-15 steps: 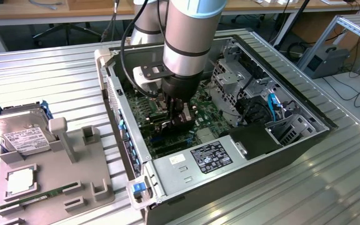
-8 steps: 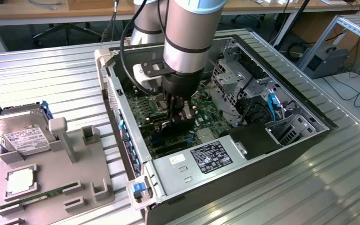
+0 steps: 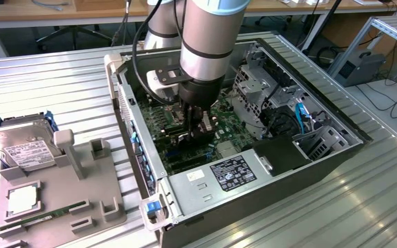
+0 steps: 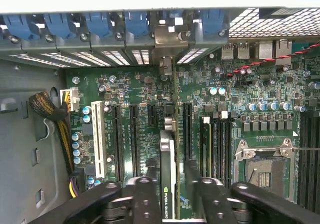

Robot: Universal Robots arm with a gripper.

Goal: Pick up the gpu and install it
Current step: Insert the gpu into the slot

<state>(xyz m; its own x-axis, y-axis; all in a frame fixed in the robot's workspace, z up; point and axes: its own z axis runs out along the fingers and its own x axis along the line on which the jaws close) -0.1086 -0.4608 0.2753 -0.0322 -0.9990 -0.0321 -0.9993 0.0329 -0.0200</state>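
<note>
Green board: we see the motherboard point(image 4: 130, 129) inside the open computer case point(image 3: 322, 155).
Card: the gpu point(image 4: 168, 176) stands on edge in a slot, its metal bracket point(image 4: 166, 63) at the case's rear wall.
Pincer: our gripper point(image 4: 172, 191) straddles the card with fingers point(image 4: 145, 196) spread, apparently not pinching it.
Progress: we judge pickup done and the card placed; full seating we cannot confirm.

Green motherboard point(image 4: 140, 91), blue clips point(image 4: 60, 26), a white slot point(image 4: 98, 141), black tool point(image 3: 197, 132), ribbed silver worktop point(image 3: 47, 88), grey tray point(image 3: 81, 181).
</note>
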